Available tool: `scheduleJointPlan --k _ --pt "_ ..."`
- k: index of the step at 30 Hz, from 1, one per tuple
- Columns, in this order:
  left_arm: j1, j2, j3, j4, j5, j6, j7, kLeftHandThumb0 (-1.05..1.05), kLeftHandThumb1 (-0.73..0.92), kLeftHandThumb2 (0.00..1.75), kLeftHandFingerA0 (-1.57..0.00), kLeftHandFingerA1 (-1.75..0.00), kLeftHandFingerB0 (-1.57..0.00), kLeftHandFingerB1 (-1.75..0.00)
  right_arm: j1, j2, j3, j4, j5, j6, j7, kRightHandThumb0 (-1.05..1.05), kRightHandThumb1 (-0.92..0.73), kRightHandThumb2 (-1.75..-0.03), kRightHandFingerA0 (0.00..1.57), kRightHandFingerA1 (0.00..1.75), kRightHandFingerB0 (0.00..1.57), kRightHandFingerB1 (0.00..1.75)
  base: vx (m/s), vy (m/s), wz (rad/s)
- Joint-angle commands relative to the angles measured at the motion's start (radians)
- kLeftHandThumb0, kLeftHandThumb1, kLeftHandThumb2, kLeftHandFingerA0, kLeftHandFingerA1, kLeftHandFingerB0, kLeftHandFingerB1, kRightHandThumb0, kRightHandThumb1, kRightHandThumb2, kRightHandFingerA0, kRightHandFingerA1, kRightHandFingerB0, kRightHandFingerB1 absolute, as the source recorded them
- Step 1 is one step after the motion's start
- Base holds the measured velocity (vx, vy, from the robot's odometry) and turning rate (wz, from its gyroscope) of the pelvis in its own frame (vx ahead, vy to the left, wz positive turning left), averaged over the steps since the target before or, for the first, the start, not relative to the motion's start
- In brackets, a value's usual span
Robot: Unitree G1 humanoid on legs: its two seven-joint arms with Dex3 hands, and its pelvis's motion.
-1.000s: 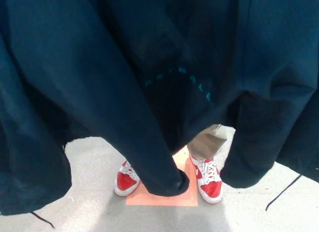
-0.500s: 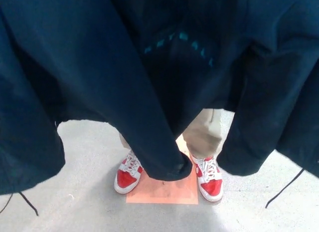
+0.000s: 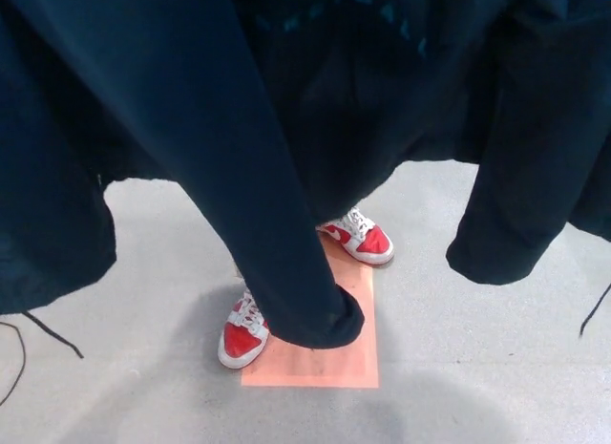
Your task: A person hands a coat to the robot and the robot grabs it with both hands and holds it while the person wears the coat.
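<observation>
Hanging across the whole upper part of my head view is the coat, a dark navy garment of soft, matte, heavy-looking fabric that falls in broad folds. One sleeve drops down the middle as a long tube and ends in a rounded, open cuff just above the floor mat; a second sleeve hangs at the right and ends in a blunt, rolled cuff higher up. At the left, the hem forms a loose lobe with a thin dark drawstring trailing below it; another cord shows at the right edge. Teal lettering runs in an arc near the top of the coat, but it is too folded and cropped to read. Neither of my hands is in view, so I cannot tell whether they are spread or clamped on the fabric. Below the coat, the floor is smooth pale grey, with open room at the left and right of the mat. The mat is a flat salmon-orange rectangle. A person's red-and-white laced shoes show: one at the mat's left edge, the other at its far end, turned sideways.
</observation>
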Motion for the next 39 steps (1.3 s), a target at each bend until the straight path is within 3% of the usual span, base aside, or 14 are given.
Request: scheduleJointPlan --k 1,4,8,9,12,13,14,16,22,24,26,27,38,39 --pt "-0.132 0.052 -0.042 0.086 -0.014 0.075 -0.084 -0.28 0.58 0.61 -0.93 -1.68 -0.66 -1.02 -0.086 -0.052 0.024 0.058 0.016 0.096 0.013 -0.19 -0.49 -0.89 1.22 1.36 0.79 0.85 0.00 0.000 0.00" --pt "-0.172 0.045 -0.066 0.112 -0.018 0.092 -0.115 -0.28 0.61 0.58 -0.96 -1.63 -0.68 -0.95 -0.111 -0.046 0.038 0.072 0.022 0.110 0.023 -0.18 -0.67 -0.64 0.93 1.66 0.80 0.87 0.00 0.000 0.00" --pt "-0.216 0.031 -0.077 0.134 -0.036 0.107 -0.170 -0.28 0.45 0.86 -1.25 -1.39 -0.71 -1.01 -0.140 -0.029 0.050 0.085 0.029 0.123 0.028 -0.18 -0.48 -0.88 1.23 1.37 0.80 0.85 0.00 0.000 0.00" --pt "-0.225 0.028 -0.082 0.138 -0.035 0.118 -0.178 -0.26 0.42 0.86 -1.24 -1.38 -0.70 -1.05 -0.145 -0.028 0.049 0.086 0.033 0.123 0.032 -0.22 -0.63 -0.63 0.96 1.65 0.80 0.71 0.00 0.000 0.00" --pt "-0.245 0.023 -0.093 0.147 -0.037 0.140 -0.198 -0.24 0.39 0.84 -1.24 -1.37 -0.71 -1.04 -0.160 -0.025 0.047 0.092 0.043 0.127 0.046 -0.20 -0.63 -0.58 0.98 1.60 0.81 0.66 0.00 0.000 0.00" --pt "-0.250 0.022 -0.097 0.150 -0.036 0.146 -0.212 -0.23 0.58 0.57 -0.95 -1.66 -0.61 -1.15 -0.167 -0.025 0.045 0.094 0.047 0.132 0.056 -0.20 -0.60 -0.60 0.98 1.60 0.80 0.66 0.00 0.000 0.00" --pt "-0.252 0.021 -0.099 0.151 -0.039 0.149 -0.220 -0.25 0.39 0.83 -1.23 -1.37 -0.70 -1.00 -0.173 -0.025 0.045 0.096 0.049 0.138 0.064 -0.21 -0.60 -0.60 0.97 1.60 0.80 0.66 0.00 0.000 0.00" --pt "-0.249 0.018 -0.101 0.153 -0.044 0.147 -0.227 -0.24 0.56 0.57 -0.98 -1.64 -0.63 -1.11 -0.174 -0.027 0.049 0.097 0.047 0.146 0.064 -0.20 -0.61 -0.58 0.98 1.58 0.82 0.64 0.00 0.000 0.00" --pt "-0.228 0.005 -0.107 0.146 -0.050 0.145 -0.234 -0.30 0.64 0.59 -1.00 -1.59 -0.70 -0.87 -0.152 -0.027 0.060 0.098 0.049 0.150 0.055 -0.20 -0.61 -0.60 0.92 1.63 0.82 0.71 0.00 0.000 0.00" --pt "-0.218 0.000 -0.108 0.143 -0.056 0.132 -0.245 -0.30 0.60 0.63 -0.95 -1.66 -0.70 -0.90 -0.140 -0.023 0.058 0.098 0.058 0.140 0.048 -0.17 -0.46 -0.86 1.22 1.38 0.80 0.84 0.00 0.000 0.00" --pt "-0.209 -0.003 -0.112 0.139 -0.057 0.127 -0.251 -0.31 0.60 0.63 -0.95 -1.68 -0.67 -0.91 -0.132 -0.020 0.058 0.098 0.063 0.143 0.054 -0.17 -0.49 -0.87 1.21 1.37 0.81 0.84 0.00 0.000 0.00" --pt "-0.206 -0.004 -0.115 0.138 -0.056 0.125 -0.252 -0.27 0.62 0.58 -0.96 -1.62 -0.69 -0.84 -0.130 -0.019 0.058 0.098 0.067 0.142 0.060 -0.17 -0.66 -0.63 0.93 1.67 0.81 0.75 0.00 0.000 0.00" --pt "-0.187 0.001 -0.139 0.137 -0.063 0.119 -0.229 -0.23 0.65 0.60 -0.90 -1.72 -0.62 -1.04 -0.122 -0.022 0.073 0.096 0.068 0.131 0.072 -0.18 -0.69 -0.64 0.95 1.67 0.79 0.71 0.00 0.000 0.00" --pt "-0.185 0.002 -0.139 0.136 -0.063 0.119 -0.227 -0.22 0.48 0.87 -1.19 -1.35 -0.71 -0.96 -0.122 -0.022 0.074 0.096 0.068 0.131 0.075 -0.18 -0.69 -0.63 0.93 1.67 0.79 0.75 0.00 0.000 0.00"
